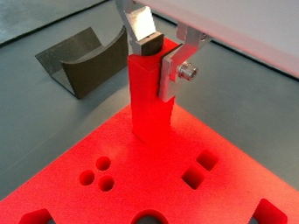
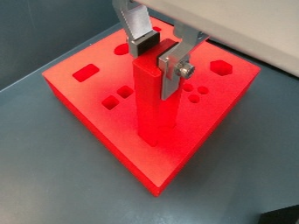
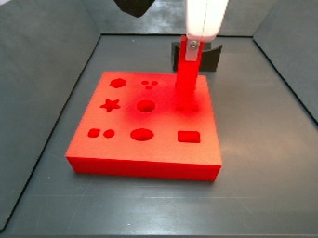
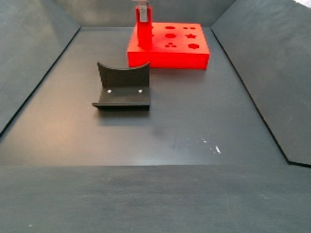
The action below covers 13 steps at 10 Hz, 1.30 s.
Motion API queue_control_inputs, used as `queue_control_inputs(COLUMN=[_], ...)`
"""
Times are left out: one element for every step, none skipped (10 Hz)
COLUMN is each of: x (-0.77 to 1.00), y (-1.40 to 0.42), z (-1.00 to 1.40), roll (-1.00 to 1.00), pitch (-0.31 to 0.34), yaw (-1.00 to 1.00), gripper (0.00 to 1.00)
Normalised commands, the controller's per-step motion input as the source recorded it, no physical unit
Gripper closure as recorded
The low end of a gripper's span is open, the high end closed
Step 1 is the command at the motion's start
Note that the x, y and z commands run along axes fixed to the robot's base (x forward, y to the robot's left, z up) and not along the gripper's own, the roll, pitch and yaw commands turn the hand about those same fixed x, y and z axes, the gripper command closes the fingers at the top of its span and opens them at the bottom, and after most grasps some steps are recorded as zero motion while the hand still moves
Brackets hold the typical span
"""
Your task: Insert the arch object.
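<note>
— Red board (image 2: 100,122) fills the wrist views; how far along?

— Arch object (image 2: 153,101) stands upright on it, clamped by the gripper (image 2: 160,57) — its foot possibly entering a hole, seating left.

— Surroundings?

— Dark grey floor (image 4: 183,173), walled; fixture (image 4: 122,88) well apart.

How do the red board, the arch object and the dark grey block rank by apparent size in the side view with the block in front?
1. red board
2. dark grey block, nearer the camera
3. arch object, held by the gripper
</note>
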Motion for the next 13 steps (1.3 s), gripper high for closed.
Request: queue_control_inputs(x=[0.0, 0.0, 0.0, 0.0, 0.0, 0.11, 0.17, 0.15, 0.11, 0.09, 0.02, 0.0, 0.0], y=[-0.06, -0.04, -0.11, -0.13, -0.08, -0.07, 0.06, 0.06, 0.03, 0.0, 0.0, 0.0, 0.0], z=[-1.0, -1.0, -1.0, -1.0, -1.0, -0.63, 0.0, 0.19, 0.26, 0.29, 0.31, 0.17, -0.08], roll=[0.09, 0.11, 0.07, 0.06, 0.08, 0.2, 0.0, -0.05, -0.04, -0.03, -0.03, 0.0, 0.0], pitch=[-0.019, -0.019, -0.014, -0.014, -0.014, 0.066, 0.151, 0.127, 0.11, 0.104, 0.081, 0.027, -0.037], yaw=[0.0, 0.0, 0.0, 0.0, 0.0, 0.0, -0.01, -0.01, -0.02, -0.04, -0.07, -0.05, 0.0], gripper=[1.0, 1.0, 1.0, 1.0, 1.0, 1.0, 1.0, 1.0, 1.0, 1.0, 1.0, 1.0, 1.0])
